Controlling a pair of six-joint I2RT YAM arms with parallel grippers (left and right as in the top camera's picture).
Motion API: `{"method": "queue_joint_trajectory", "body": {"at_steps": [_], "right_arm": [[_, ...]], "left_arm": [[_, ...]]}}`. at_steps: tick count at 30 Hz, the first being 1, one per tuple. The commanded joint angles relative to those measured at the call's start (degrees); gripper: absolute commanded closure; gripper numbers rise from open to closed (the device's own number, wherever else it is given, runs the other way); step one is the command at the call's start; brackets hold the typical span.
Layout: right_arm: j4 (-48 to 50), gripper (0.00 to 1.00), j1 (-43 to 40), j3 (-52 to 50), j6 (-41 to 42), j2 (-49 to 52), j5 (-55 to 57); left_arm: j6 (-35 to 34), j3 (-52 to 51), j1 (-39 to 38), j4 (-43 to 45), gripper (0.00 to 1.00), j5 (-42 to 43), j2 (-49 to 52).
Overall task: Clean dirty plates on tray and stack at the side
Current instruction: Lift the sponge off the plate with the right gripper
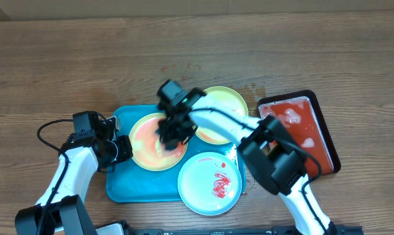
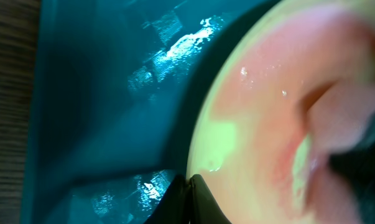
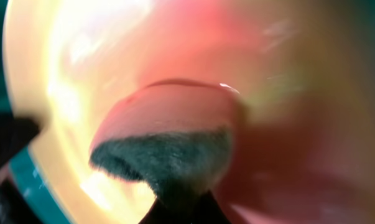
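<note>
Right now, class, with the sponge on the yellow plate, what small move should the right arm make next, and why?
Probably sweep the sponge sideways across the plate: red film covers much of its face, the right gripper is shut on the sponge, and the left gripper pinches the rim, steadying it.

- Tabletop [image 1: 85, 59]: wood-grain surface, brown planks running left-right. It fills the overhead view and shows as a thin strip at the left edge of the left wrist view.
- Tray [image 1: 128, 189]: turquoise, rectangular with rounded corners. Sits flat on the wood at the near centre.
- Black tray [image 1: 325, 130]: smaller, holds red liquid. Sits on the wood to the right of the turquoise one, just beside it and turned slightly off square.
- Yellow-green plate [image 1: 230, 99] overhangs the turquoise tray's far rim above the wood. Can't tell if it touches the tabletop.
</note>
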Motion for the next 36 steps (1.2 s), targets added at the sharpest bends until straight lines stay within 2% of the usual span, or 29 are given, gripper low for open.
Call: {"method": "queue_joint_trajectory", "body": {"at_steps": [1,6,11,16,20,25,30,33,36], "right_arm": [[-0.7,0.96,4.8,-2.9,-0.8,4.8,-2.4],[1.0,0.96,5.4,-2.9,-2.0,4.8,-3.5],[0.2,0.96,2.7,-0.7,-2.0,4.7,4.5],[-6.9,0.96,-1.2,7.1,-3.2,3.8,15.1],[-13.8,0.96,-3.0,16.0,-5.8,2.9,19.5],[-22.9,0.96,-3.3,27.7,-9.3,2.4,19.9],[-28.5,0.96,-2.2,34.9,-9.6,2.3,19.9],[-33.1,0.96,-2.1,38.5,-6.0,2.2,22.7],[-38.9,0.96,-2.8,40.5,0.8,1.4,31.4]], "left_arm": [[-0.6,-0.2,0.2,0.0,0.96,-0.7,0.2],[-0.7,-0.2,0.2,0.0,0.95,-0.3,0.2],[-0.7,-0.2,0.2,0.1,0.96,-0.2,0.2],[-0.8,-0.2,0.2,0.2,0.96,-0.2,0.2],[-0.8,-0.2,0.2,0.4,0.96,-0.2,0.2],[-0.8,-0.2,0.2,0.5,0.96,-0.3,0.2],[-0.8,-0.2,0.2,0.5,0.96,-0.3,0.2],[-0.8,-0.2,0.2,0.8,0.95,-0.3,0.2],[-0.9,0.3,0.2,0.9,0.95,-0.2,0.2]]}}
